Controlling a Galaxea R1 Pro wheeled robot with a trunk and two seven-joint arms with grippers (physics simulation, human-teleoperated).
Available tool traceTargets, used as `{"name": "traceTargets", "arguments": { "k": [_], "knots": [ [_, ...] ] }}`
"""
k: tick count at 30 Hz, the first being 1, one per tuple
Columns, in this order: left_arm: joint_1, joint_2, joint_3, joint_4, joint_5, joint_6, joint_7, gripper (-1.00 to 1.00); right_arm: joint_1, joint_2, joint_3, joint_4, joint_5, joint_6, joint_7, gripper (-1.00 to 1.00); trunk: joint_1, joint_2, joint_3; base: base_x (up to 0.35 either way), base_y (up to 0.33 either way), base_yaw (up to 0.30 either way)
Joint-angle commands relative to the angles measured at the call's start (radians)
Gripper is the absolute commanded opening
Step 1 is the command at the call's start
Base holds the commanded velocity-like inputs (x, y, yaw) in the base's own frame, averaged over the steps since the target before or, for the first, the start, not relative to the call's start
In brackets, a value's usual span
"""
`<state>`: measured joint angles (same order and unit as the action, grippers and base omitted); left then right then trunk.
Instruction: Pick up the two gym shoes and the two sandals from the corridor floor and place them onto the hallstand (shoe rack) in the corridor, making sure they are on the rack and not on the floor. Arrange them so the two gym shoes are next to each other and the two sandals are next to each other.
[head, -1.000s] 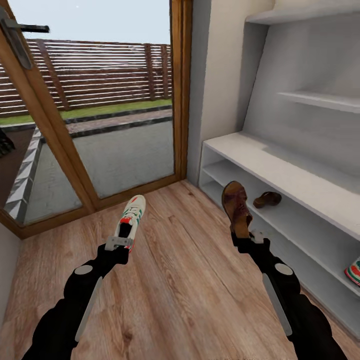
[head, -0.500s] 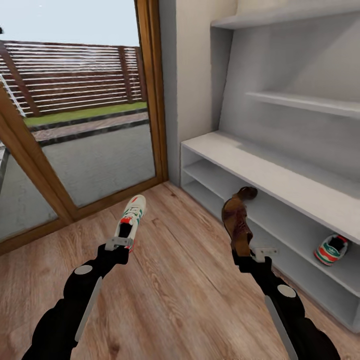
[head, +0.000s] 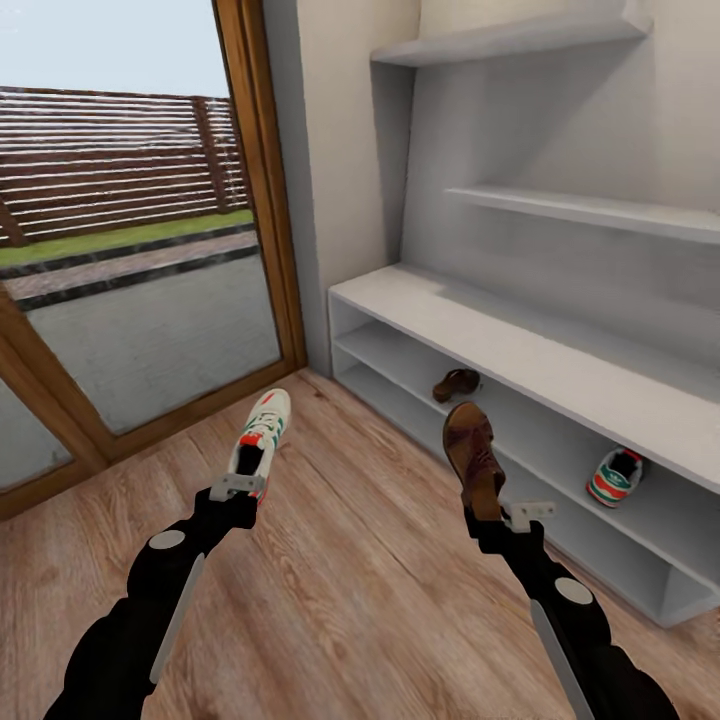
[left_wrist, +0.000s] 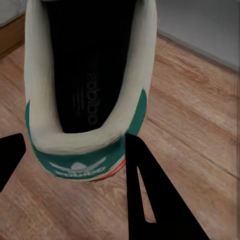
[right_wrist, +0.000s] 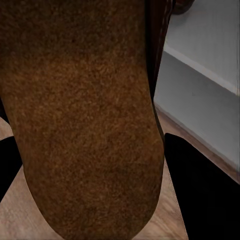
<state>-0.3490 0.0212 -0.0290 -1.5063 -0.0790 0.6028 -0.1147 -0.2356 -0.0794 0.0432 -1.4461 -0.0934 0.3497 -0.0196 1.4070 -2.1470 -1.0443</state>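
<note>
My left gripper (head: 238, 489) is shut on the heel of a cream-white gym shoe (head: 260, 436), held above the wood floor (head: 350, 590); the left wrist view looks into that gym shoe (left_wrist: 90, 85) between the two black fingers (left_wrist: 155, 200). A brown sandal (head: 472, 457) sticks up from my right gripper (head: 505, 515), which is shut on its heel end; its tan footbed (right_wrist: 80, 115) fills most of the right wrist view. On the hallstand (head: 520, 350), the second sandal (head: 456, 383) and the second gym shoe (head: 613, 476) lie in the middle shelf slot, well apart.
A glass door with a wooden frame (head: 255, 190) stands left of the hallstand, with a fenced yard behind it. Stepped wall shelves (head: 590, 208) rise above the bench top. Open plank floor stretches between my arms and in front of the hallstand.
The camera has swung right: the door slid left and more of the hallstand came into view. Both arms keep their hold; the sandal in my right gripper has tipped slightly.
</note>
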Motion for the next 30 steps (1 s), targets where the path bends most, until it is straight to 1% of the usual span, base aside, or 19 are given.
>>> {"name": "traceTargets", "arguments": {
  "k": [1,22,30],
  "knots": [
    [-0.001,0.000,0.000,-0.002,-0.008,0.005,-0.007,-1.00,-0.001,-0.001,0.001,-0.001,-0.009,0.005,-0.002,-1.00,0.000,0.000,0.000,0.000,0.000,-0.168],
    [-0.001,0.001,0.000,-0.002,-0.008,0.005,-0.006,-1.00,-0.001,-0.001,0.001,0.000,-0.009,0.005,-0.002,-1.00,0.000,0.000,0.019,0.000,0.031,-0.251],
    [-0.001,0.001,0.000,-0.002,-0.008,0.005,-0.006,-1.00,-0.001,0.000,0.001,0.000,-0.009,0.005,-0.002,-1.00,0.000,0.000,0.026,0.000,0.126,-0.265]
  ]
}}
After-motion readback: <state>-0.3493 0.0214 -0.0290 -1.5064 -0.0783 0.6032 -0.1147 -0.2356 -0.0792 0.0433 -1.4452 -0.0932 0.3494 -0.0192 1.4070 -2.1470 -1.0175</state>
